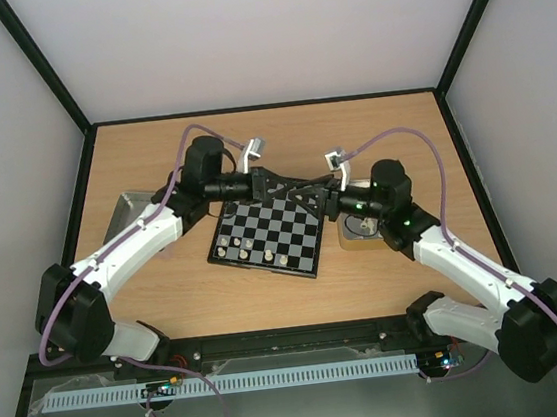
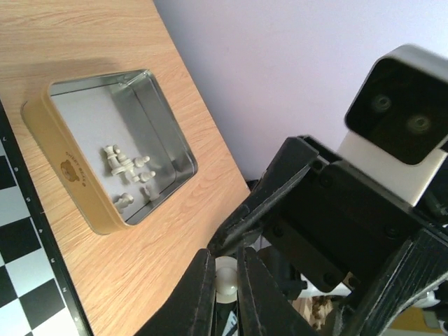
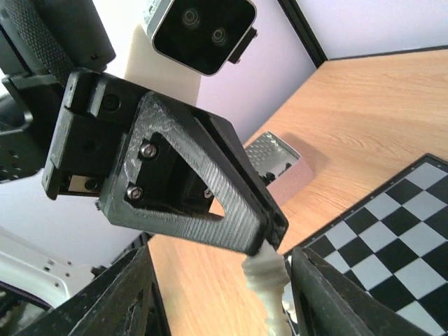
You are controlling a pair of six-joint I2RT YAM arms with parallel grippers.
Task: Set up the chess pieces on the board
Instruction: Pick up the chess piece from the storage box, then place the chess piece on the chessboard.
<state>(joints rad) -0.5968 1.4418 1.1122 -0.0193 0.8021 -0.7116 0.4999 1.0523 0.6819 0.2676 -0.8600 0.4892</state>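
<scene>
"How far along is it?"

"Barely begun, I'd say. The board [image 1: 280,223] lies skewed in the middle of the overhead view, with only about seven cream pieces [image 1: 247,244] in two rows along its near edge. I see no black ones on it."

"And the rest?"

"More cream figures [image 2: 129,169] lie loose in the gold tin [image 2: 59,150], just right of the board. I can't tell what's in the silver tin [image 1: 127,201] at the left."

"What are the tools doing?"

"They're nose to nose above the board's far edge. The left gripper [image 2: 224,260] is pinching one cream piece [image 3: 266,276]. The right gripper [image 3: 220,283] has its fingers spread wide either side of that piece, apart from it. It looks like a hand-over to me."

"Is there room to move?"

"It's tight right there. The two tools are crowded together, the board's black rim is just below them, and the gold tin is close by. Towards the top of the frame the table [image 1: 350,130] is open wood up to the walls [image 1: 259,40]."
</scene>
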